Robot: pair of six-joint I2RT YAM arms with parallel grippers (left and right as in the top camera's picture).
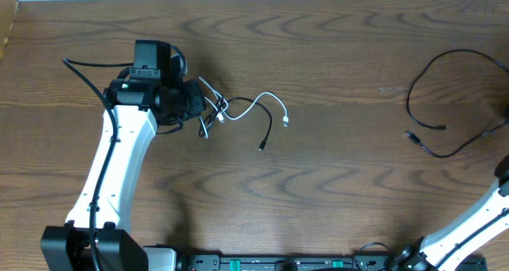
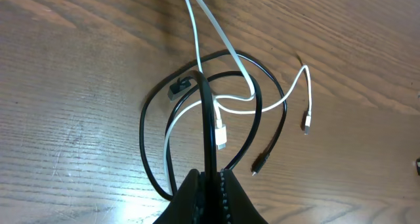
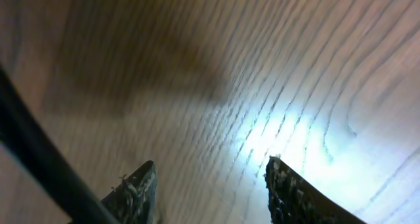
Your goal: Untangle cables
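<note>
black cable (image 2: 207, 99) sat pinched in my clenched left claw (image 2: 211, 184), so that i could draw it out of the white cable (image 2: 223, 43) looped around it. my right claw (image 3: 210, 184) hung released, empty, above the desk (image 3: 295, 66). the other black cable (image 1: 411, 96) lay well apart.

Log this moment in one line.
left gripper: shut on thin black cord | thin white cord: tangled with it | right gripper: open, empty | second black cord: lying apart
</note>
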